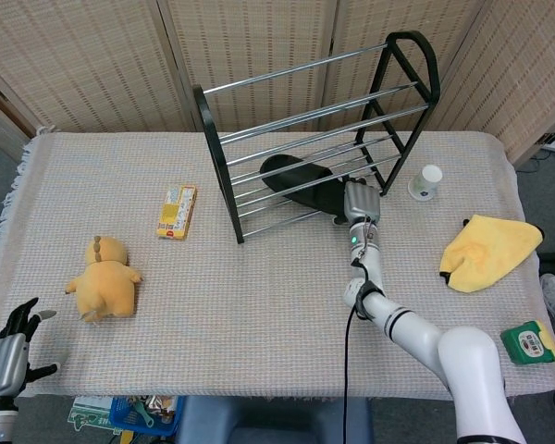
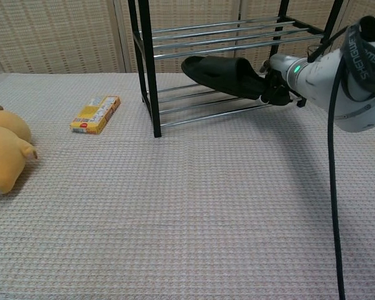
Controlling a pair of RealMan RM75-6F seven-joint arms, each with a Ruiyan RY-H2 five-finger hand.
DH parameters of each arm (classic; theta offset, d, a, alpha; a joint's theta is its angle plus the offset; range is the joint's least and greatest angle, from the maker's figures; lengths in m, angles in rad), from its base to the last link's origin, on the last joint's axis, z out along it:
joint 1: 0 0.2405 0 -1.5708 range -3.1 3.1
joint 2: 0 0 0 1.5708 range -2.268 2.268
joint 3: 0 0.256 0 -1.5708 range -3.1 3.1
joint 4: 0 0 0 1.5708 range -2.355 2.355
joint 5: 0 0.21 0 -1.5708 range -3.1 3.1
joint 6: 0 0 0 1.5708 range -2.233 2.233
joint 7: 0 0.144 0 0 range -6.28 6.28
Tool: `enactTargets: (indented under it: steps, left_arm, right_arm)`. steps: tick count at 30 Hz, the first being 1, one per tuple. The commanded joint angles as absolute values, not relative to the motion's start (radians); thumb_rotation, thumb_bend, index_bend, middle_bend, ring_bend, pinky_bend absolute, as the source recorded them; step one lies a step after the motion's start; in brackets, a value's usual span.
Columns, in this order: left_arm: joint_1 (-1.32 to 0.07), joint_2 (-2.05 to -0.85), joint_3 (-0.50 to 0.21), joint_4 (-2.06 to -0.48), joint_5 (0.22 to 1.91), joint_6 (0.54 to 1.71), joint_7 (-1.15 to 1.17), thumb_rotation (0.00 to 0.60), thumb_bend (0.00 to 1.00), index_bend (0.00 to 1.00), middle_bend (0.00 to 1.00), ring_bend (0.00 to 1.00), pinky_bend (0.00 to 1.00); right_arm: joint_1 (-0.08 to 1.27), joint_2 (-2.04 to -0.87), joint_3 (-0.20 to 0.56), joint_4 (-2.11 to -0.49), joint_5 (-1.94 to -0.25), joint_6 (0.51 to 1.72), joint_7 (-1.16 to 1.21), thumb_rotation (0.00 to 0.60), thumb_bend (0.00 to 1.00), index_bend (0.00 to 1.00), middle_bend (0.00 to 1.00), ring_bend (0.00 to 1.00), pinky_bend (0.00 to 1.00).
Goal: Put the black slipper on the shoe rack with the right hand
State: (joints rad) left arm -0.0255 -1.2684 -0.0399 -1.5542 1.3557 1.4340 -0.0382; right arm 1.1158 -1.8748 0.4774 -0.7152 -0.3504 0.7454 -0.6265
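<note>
The black slipper is held by its heel in my right hand. Its toe reaches in between the rails of the black-and-chrome shoe rack, just above the lowest shelf's rods. Whether it touches the rods is unclear. My left hand hangs open at the table's near left corner, off the cloth, with nothing in it; the chest view does not show it.
A yellow plush toy lies at the left, a yellow snack box left of the rack. A white cup, a yellow cloth and a green and yellow sponge sit at the right.
</note>
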Motion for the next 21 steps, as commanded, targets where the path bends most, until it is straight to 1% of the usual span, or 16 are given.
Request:
enactTargets:
  steps: [1,3,7,12,19,20,21]
  left_arm:
    - [-0.024,-1.266,-0.039,-1.554,1.353,1.432,-0.036,0.6,0.23,0.27,0.08,0.04,0.24]
    - [-0.023,-1.267,-0.038,-1.556,1.353,1.431,-0.036,0.6,0.23,0.27,0.08,0.04,0.24]
    - [-0.024,-1.268,-0.038,-1.557,1.353,1.427,-0.032,0.6,0.23,0.27,0.08,0.04,0.24]
    - [-0.026,-1.27,-0.039,-1.557,1.353,1.424,-0.026,0.6,0.23,0.27,0.08,0.04,0.24]
    - [-0.031,-1.273,-0.038,-1.559,1.362,1.417,-0.021,0.6,0.23,0.27,0.08,0.04,0.24]
    - [-0.032,-1.272,-0.038,-1.559,1.362,1.416,-0.02,0.6,0.23,0.27,0.08,0.04,0.24]
    - [-0.032,-1.271,-0.039,-1.559,1.362,1.417,-0.019,0.6,0.23,0.27,0.08,0.04,0.24]
  right_arm:
    - [1.13,-1.898,0.487,-0.68,-0.362,0.715,-0.608,0.6,0.47,0.0,0.14,0.1,0.34]
    - [1.131,-1.903,0.49,-0.671,-0.377,0.694,-0.588,0.6,0.46,0.0,0.1,0.06,0.31]
    - [1.126,-1.898,0.494,-0.673,-0.427,0.662,-0.529,0.6,0.46,0.0,0.07,0.01,0.26]
    - [1.1,-1.865,0.48,-0.715,-0.515,0.658,-0.456,0.6,0.46,0.0,0.06,0.0,0.22]
    - [1.043,-1.82,0.46,-0.78,-0.582,0.642,-0.364,0.6,0.46,0.0,0.06,0.0,0.21]
    - [1.039,-1.816,0.456,-0.784,-0.592,0.642,-0.356,0.6,0.45,0.0,0.06,0.0,0.21]
    - [1.035,-1.814,0.453,-0.788,-0.601,0.644,-0.349,0.6,0.4,0.0,0.06,0.0,0.21]
